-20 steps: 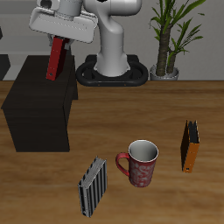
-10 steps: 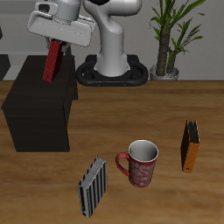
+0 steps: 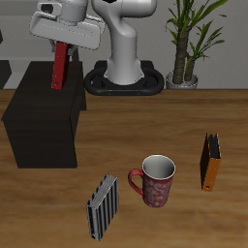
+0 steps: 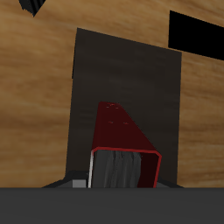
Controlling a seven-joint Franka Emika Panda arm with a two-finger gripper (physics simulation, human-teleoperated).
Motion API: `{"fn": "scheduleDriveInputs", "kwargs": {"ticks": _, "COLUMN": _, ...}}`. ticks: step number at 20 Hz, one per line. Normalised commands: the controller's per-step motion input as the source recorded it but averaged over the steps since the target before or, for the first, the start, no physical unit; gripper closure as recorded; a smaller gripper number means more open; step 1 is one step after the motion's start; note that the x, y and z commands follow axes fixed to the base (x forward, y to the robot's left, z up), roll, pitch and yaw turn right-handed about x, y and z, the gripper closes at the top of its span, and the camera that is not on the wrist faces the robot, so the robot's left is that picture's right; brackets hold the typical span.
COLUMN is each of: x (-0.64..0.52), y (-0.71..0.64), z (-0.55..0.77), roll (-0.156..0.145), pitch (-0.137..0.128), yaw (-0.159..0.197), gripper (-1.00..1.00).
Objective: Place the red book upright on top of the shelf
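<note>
While the red book (image 3: 61,66) hangs upright over the shelf (image 3: 39,121), gripper (image 3: 64,43) jaws are clamped on its top end
Held by that end, its lower edge faces the black top, clear of mug (image 3: 155,180), striped book (image 3: 101,205) and orange book (image 3: 209,161) at the table's front

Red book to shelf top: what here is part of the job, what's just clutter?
In the job:
red book, held in the gripper above the shelf
shelf, matte black box

Lying about:
grey-black striped book, near the table's front edge
mug, patterned red
orange book
potted plant, at the back
</note>
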Motion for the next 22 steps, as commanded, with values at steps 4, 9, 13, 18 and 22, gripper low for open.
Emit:
{"fn": "scheduleDriveInputs", "kwargs": {"ticks": 4, "x": -0.01, "y": 0.07, "z": -0.04, "roll": 0.012, "pitch": 0.027, "yaw": -0.006, "gripper": 1.00}}
{"fn": "scheduleDriveInputs", "kwargs": {"ticks": 9, "x": 0.01, "y": 0.02, "z": 0.05, "roll": -0.017, "pitch": -0.005, "yaw": 0.001, "gripper": 1.00}}
{"fn": "scheduleDriveInputs", "kwargs": {"ticks": 13, "x": -0.04, "y": -0.13, "z": 0.16, "roll": -0.067, "pitch": -0.022, "yaw": 0.008, "gripper": 1.00}}
{"fn": "scheduleDriveInputs", "kwargs": {"ticks": 18, "x": -0.15, "y": -0.21, "z": 0.34, "roll": -0.125, "pitch": -0.053, "yaw": -0.057, "gripper": -1.00}}
{"fn": "scheduleDriveInputs", "kwargs": {"ticks": 22, "x": -0.11, "y": -0.20, "z": 0.26, "roll": -0.112, "pitch": -0.015, "yaw": -0.053, "gripper": -1.00}}
